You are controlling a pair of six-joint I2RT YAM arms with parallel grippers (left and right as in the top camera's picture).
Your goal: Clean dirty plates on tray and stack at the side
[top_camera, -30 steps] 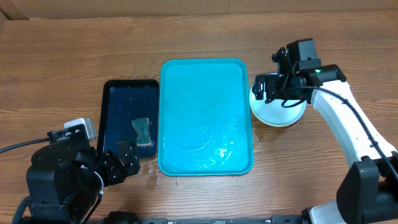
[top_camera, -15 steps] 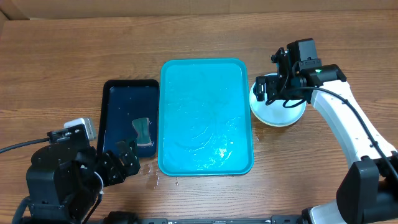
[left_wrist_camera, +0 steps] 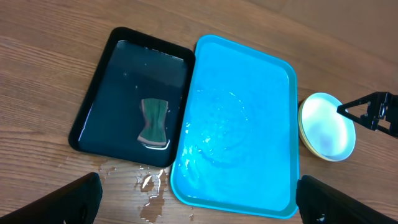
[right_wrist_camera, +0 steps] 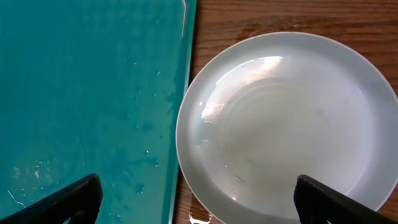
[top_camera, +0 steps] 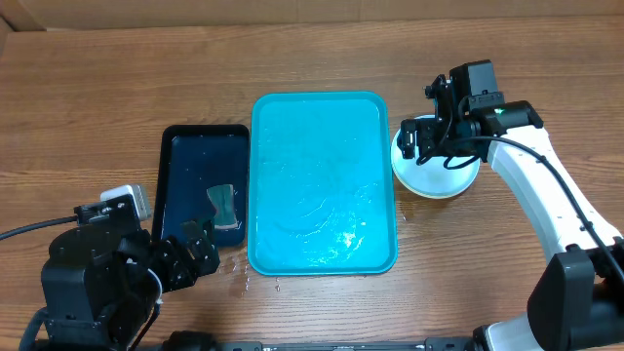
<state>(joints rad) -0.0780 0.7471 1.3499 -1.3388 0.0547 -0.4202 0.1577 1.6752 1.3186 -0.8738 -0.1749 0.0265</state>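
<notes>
The wooden tabletop [top_camera: 97,97] carries the wet turquoise tray [top_camera: 322,185], bare of dishes. A narrower black tray [top_camera: 190,156] lies along its left edge. The plates [top_camera: 434,180] sit stacked on the tabletop just beside the tray's right rim, white on top and yellow-green showing beneath. The right claw [top_camera: 431,142] hangs over the stack, spread wide and grasping nothing. The left claw [top_camera: 193,246], also released, hovers near the black tray's front end. A green sponge [top_camera: 225,205] lies in the black tray.
</notes>
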